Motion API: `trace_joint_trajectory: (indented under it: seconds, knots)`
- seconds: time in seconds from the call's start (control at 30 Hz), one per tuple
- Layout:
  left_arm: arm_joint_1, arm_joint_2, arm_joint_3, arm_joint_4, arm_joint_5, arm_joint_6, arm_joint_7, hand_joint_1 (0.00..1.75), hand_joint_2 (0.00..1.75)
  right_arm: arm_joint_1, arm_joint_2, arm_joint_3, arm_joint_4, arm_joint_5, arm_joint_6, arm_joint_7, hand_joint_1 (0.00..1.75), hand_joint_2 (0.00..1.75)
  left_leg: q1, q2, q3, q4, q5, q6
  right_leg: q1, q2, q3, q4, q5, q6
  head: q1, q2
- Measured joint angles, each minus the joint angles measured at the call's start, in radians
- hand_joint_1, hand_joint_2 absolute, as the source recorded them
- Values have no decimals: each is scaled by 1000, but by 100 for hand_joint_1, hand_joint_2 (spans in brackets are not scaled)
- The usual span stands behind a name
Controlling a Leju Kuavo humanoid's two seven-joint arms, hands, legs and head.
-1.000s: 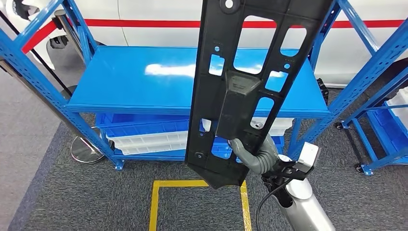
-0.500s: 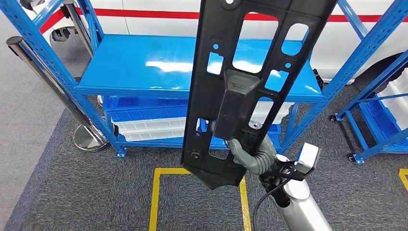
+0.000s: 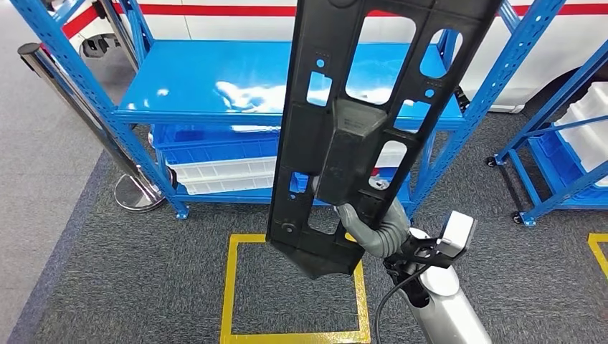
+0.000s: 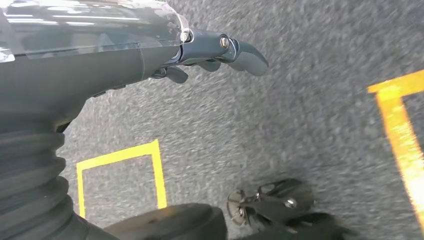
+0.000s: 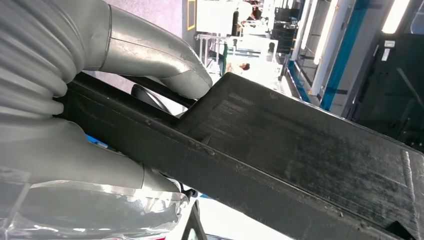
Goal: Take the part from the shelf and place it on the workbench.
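Shelving (image 3: 215,89) in blue steel stands across the far side of the head view, its top deck bare and glossy, with blue and white bins (image 3: 215,172) stacked on the lower level. Grey carpet (image 3: 107,287) runs underneath, and a yellow floor square (image 3: 233,287) is taped just in front of the rack at about 6 o'clock from it. A second blue rack (image 3: 566,143) with white trays stands at 3 o'clock.

Next in size is the part (image 3: 351,136), a long black plastic panel with cut-out windows and a raised central block. It is off the shelf and held upright in the air, tilted slightly, its lower tip hanging over the yellow square and its upper end running out at 12 o'clock.

The right hand (image 3: 373,229) grips the panel near its lower third; in the right wrist view the thumb and fingers (image 5: 160,60) clamp opposite faces of the black slab. The left hand (image 4: 220,50) hangs over the carpet, holding nothing, fingers loosely extended.

The workbench is not visible, so I judge this the carry stage. With such a low grip on a long panel the top will likely swing, so turning slowly, keeping it vertical and clear of the shelf uprights seems wise.
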Motion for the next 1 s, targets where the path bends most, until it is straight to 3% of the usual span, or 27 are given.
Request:
trace_joint_trajectory:
  seconds: [0.07,0.13,0.17,0.23,0.3,0.33,0.37,0.4,0.47,0.53,0.57,0.63,0.7,0.73,0.8,0.83,0.87,0.9,0.93,1.0]
  knots:
    - [1,0,0,0,0,-1,1,0,175,0,1,0,-4,0,0,0,175,175,-3,-2,52,-95,-21,7,2,-1,-11,0,17,11,0,0]
    - [3,-1,0,0,0,-2,-1,0,175,1,3,-1,-6,0,2,0,175,175,-3,-2,52,-113,-16,16,2,-1,-17,-3,30,21,0,0]
    - [4,-1,0,0,0,-1,-4,0,175,2,4,-2,-6,1,5,-1,175,175,-1,-1,46,-116,-9,24,2,0,-23,3,21,25,0,0]
    - [5,-2,-1,0,-4,3,-11,0,175,3,6,-3,-7,2,10,-4,175,175,4,3,33,-122,6,40,1,5,-49,68,-44,33,0,0]
    - [6,-2,-3,0,-10,9,-10,0,175,4,10,-4,-7,10,9,-7,175,175,2,1,15,-120,19,46,0,7,-89,198,-128,39,0,0]
    - [7,-2,-4,0,-12,11,-9,0,175,4,12,-4,-7,20,5,-8,175,175,1,-1,7,-119,25,46,-1,7,-103,255,-145,41,0,0]
    - [9,-2,-5,0,-12,12,-8,0,175,4,15,-4,-6,33,-1,-8,175,175,1,-4,-1,-116,30,45,-1,7,-103,283,-140,41,0,0]
    - [10,-2,-5,0,-13,13,-7,0,175,4,18,-4,-6,46,-8,-7,175,175,0,-9,-9,-113,34,43,-2,8,-85,274,-118,40,0,0]
    - [11,-3,-6,0,-14,13,-7,0,175,4,22,-4,-7,68,-15,-6,175,175,-1,-22,-20,-106,38,40,-2,28,0,156,-70,30,0,0]
    - [9,-6,-7,0,-14,13,-7,0,175,4,26,-3,-9,82,-21,-7,175,175,-1,-38,-28,-100,44,33,-2,57,79,31,-63,19,0,0]
    - [9,-8,-8,0,-15,13,-7,0,175,5,27,-3,-11,86,-25,-8,175,175,1,-46,-32,-100,48,28,-1,64,97,1,-70,15,0,0]
    - [10,-9,-8,0,-17,13,-6,0,175,6,29,-3,-14,91,-29,-8,175,175,3,-62,-38,-101,55,15,-1,51,105,-18,-71,12,1,0]
    - [11,-9,-9,0,-18,14,-4,0,175,6,33,-3,-17,95,-31,-8,175,175,1,-52,-52,-78,34,4,-6,28,109,-35,-65,3,0,0]
    - [10,-9,-9,0,-19,14,-4,0,175,6,35,-3,-18,97,-31,-8,175,175,0,-39,-70,-37,7,-1,-9,17,110,-42,-61,-1,0,0]
    - [8,-9,-11,0,-19,14,-3,0,175,10,38,-3,-18,99,-32,-8,175,175,4,-17,-123,95,-63,-11,-8,-5,105,-40,-59,-6,0,0]
    - [6,-9,-12,0,-19,14,-3,0,175,12,39,-3,-18,100,-32,-8,175,175,7,-13,-147,157,-85,-16,-7,-17,102,-37,-59,-6,0,0]
    - [6,-9,-13,0,-20,14,-3,0,175,14,39,-3,-18,102,-34,-8,175,175,10,-10,-156,189,-89,-20,-7,-28,100,-34,-59,-6,0,0]
    - [5,-9,-14,0,-20,14,-2,0,175,16,40,-3,-18,103,-35,-8,175,175,13,-6,-147,182,-73,-24,-8,-38,97,-29,-60,-5,0,0]
    - [6,-9,-15,0,-21,14,-1,0,175,17,41,-3,-18,105,-38,-8,175,175,16,1,-119,134,-41,-28,-9,-47,95,-24,-62,-3,0,0]
    - [10,-9,-17,0,-22,14,1,0,175,19,43,-3,-22,107,-45,-8,175,175,15,39,-45,-3,11,-29,-8,-61,91,-11,-68,5,0,0]
